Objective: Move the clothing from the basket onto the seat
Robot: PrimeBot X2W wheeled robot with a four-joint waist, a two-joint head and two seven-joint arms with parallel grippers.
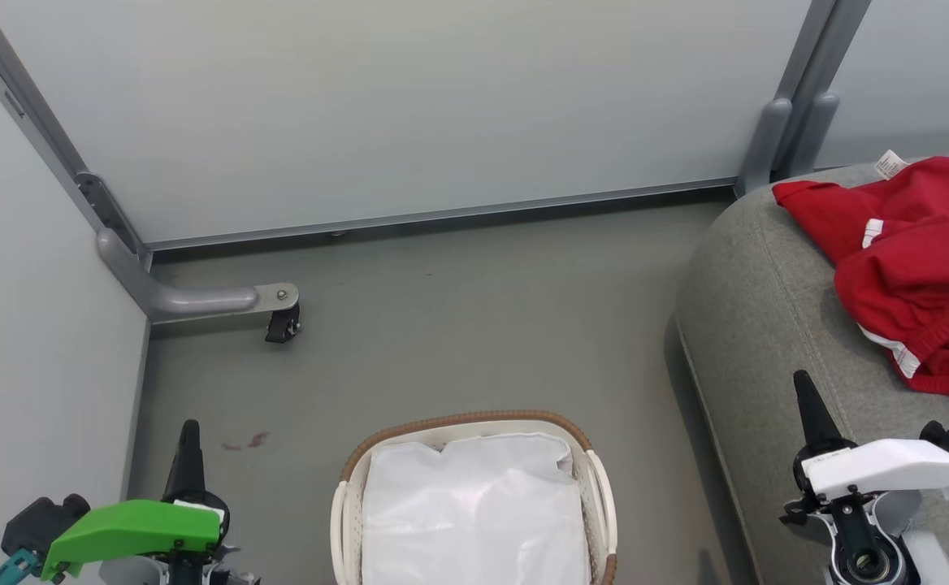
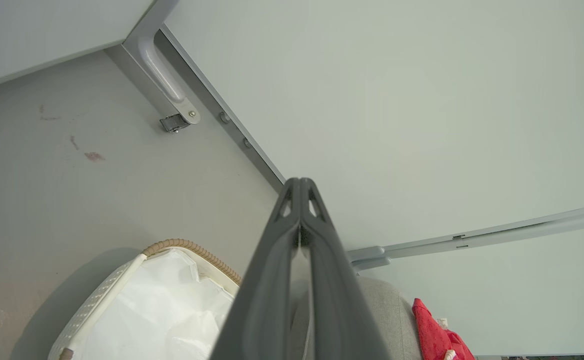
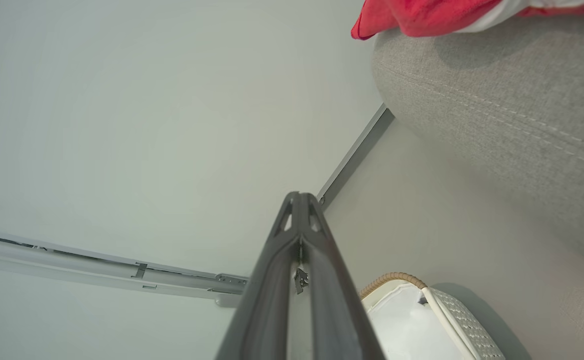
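The white basket (image 1: 344, 508) with a brown woven rim stands on the floor at the bottom centre, and only its white liner (image 1: 474, 512) shows inside. A red garment with white trim (image 1: 913, 268) lies crumpled on the grey seat (image 1: 767, 325) at the right. My left gripper (image 1: 190, 443) is shut and empty, left of the basket. My right gripper (image 1: 803, 398) is shut and empty, over the seat's front part. The left wrist view shows its shut gripper (image 2: 299, 187), the basket (image 2: 192, 247) and the garment (image 2: 429, 330). The right wrist view shows its shut gripper (image 3: 299, 200), the seat (image 3: 497, 100) and the garment (image 3: 422, 15).
Pale partition panels (image 1: 409, 106) enclose the space at the back and left. A grey bracket foot with a black caster (image 1: 279, 321) sticks out from the left corner onto the grey floor (image 1: 483, 325). Small reddish marks (image 1: 247, 443) stain the floor near my left gripper.
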